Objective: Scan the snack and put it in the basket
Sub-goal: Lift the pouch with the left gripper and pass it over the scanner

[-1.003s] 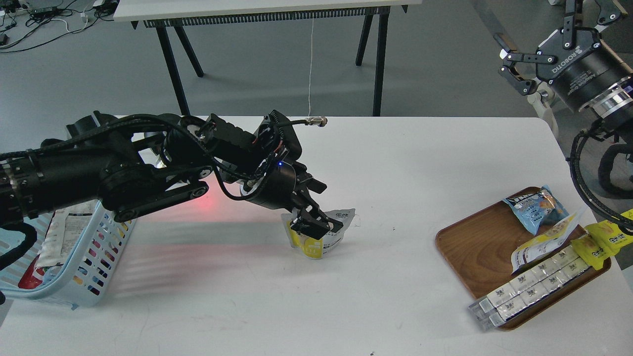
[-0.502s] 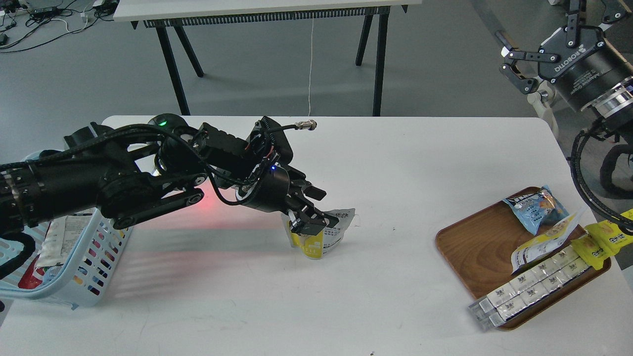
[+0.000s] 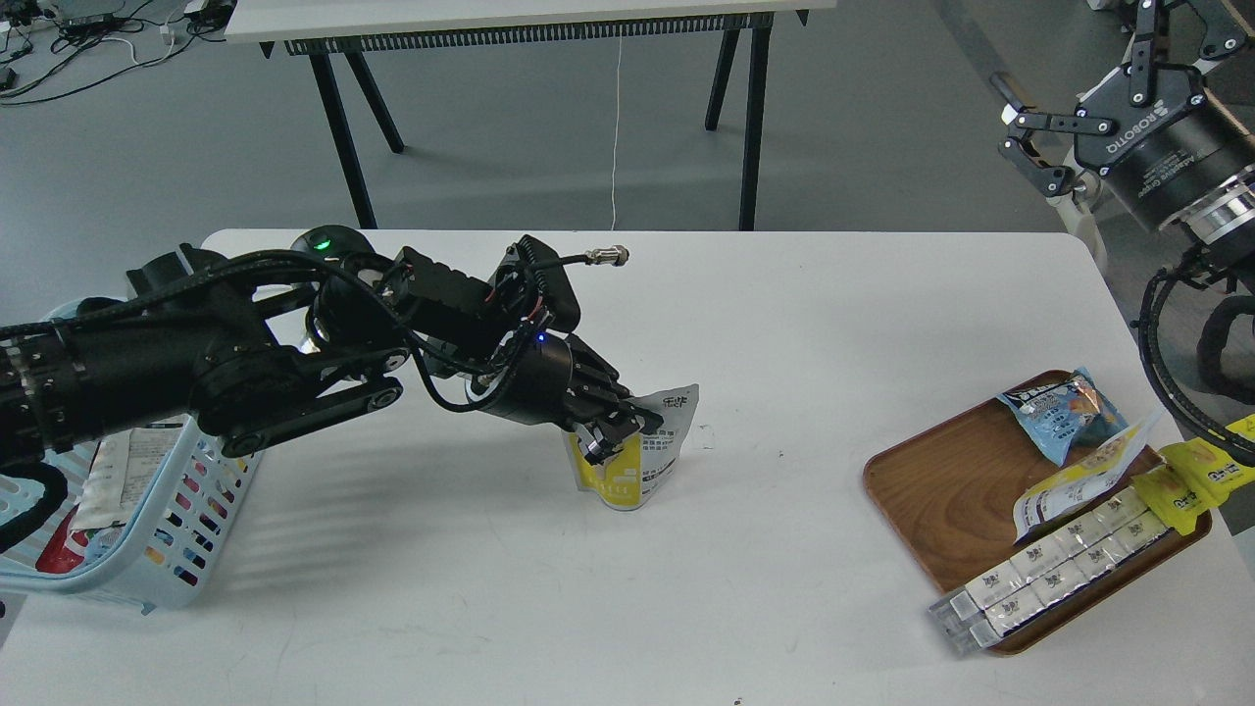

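Observation:
The snack (image 3: 642, 461), a white pouch with a yellow panel, stands crumpled on the white table near its middle. My left gripper (image 3: 616, 431) is shut on the pouch's upper left part, with its fingers pinching the foil. The light blue basket (image 3: 191, 525) stands at the table's left edge with several packets inside, partly hidden under my left arm. My right gripper (image 3: 1025, 132) is open and empty, raised high beyond the table's far right corner.
A brown wooden tray (image 3: 931, 495) at the right holds a small blue packet (image 3: 1064, 407), a long white-yellow wrapper (image 3: 1079, 480), a yellow packet (image 3: 1191, 480) and a row of white boxes (image 3: 1049, 569). A black-legged table stands behind.
My left gripper's fingers have closed on the snack, which now stands more upright. The red glow on the table by my left arm is gone. My right gripper has drifted slightly right.

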Controlling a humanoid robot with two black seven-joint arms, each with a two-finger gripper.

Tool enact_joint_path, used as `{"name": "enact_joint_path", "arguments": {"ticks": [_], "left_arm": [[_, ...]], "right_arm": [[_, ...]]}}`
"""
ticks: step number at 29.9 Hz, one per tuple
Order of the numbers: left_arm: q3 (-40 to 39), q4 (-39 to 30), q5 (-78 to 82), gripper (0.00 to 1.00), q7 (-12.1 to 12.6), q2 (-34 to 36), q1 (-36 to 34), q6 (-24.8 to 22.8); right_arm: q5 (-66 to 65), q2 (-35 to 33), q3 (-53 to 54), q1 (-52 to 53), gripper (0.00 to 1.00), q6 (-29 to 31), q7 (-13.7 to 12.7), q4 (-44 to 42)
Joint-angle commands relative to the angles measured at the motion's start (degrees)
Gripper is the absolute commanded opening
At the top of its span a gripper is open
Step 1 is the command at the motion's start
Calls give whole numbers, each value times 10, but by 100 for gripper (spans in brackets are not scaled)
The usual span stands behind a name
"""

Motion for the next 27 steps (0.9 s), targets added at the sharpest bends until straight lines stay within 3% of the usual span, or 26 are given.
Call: {"name": "enact_joint_path", "arguments": {"ticks": [1,18,27], "left_arm": [[-3,-5,-1,2,0,7,2,4],[-78,-5,-9,1,0,59,2,13],[-162,-5,-11,1,0,162,2,14]], "right_arm": [[-1,-1,0,-1,96,0,0,-2],[-1,0,0,-8,96,0,0,0],[-1,0,1,-9,96,0,0,1]]}}
